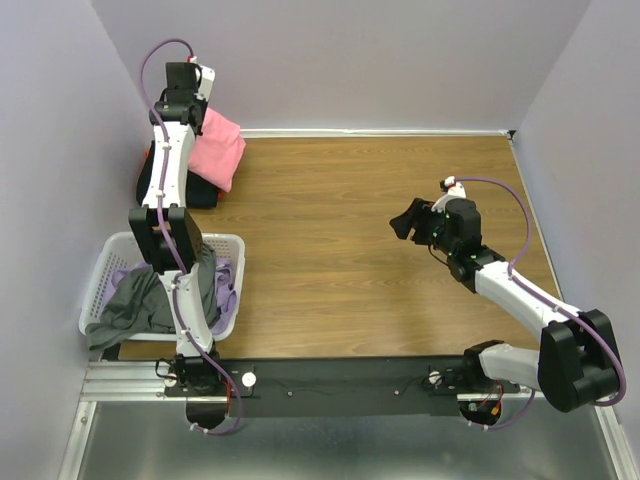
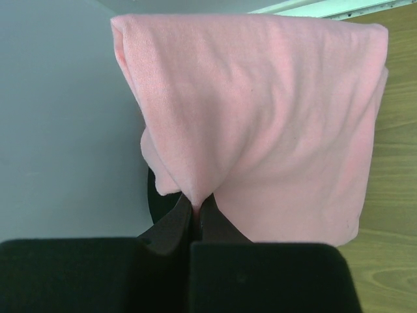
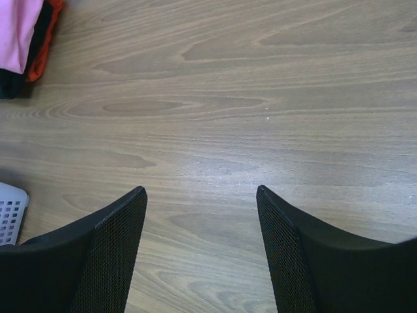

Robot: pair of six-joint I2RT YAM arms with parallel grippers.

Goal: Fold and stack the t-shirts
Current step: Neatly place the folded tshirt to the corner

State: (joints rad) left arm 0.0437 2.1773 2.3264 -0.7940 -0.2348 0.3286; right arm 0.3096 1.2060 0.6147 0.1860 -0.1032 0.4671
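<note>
At the tabletop's (image 1: pixel 350 250) far left corner, pinched in the tightly closed left gripper (image 2: pixel 195 207): a fold of the pink t-shirt (image 2: pixel 273 117). Spreads beyond the fingertips, smooth and bright pink, draped over dark folded cloth (image 1: pixel 200 192). Toward the right edge, spread wide over bare wood, holding nothing: right gripper (image 3: pixel 201 192). Wood-grain top, pale lavender walls (image 1: pixel 400 60). Near left corner, white basket (image 1: pixel 98 285) with grey t-shirt (image 1: pixel 140 300).

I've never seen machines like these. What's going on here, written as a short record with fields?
Left gripper: shut, pinching a fold of the pink t-shirt at the table's far left corner
Under the pink t-shirt: a black t-shirt
Right gripper: open, holding nothing, above the wooden table
Basket: white lattice, near left, holds a grey t-shirt and a lavender t-shirt
</note>
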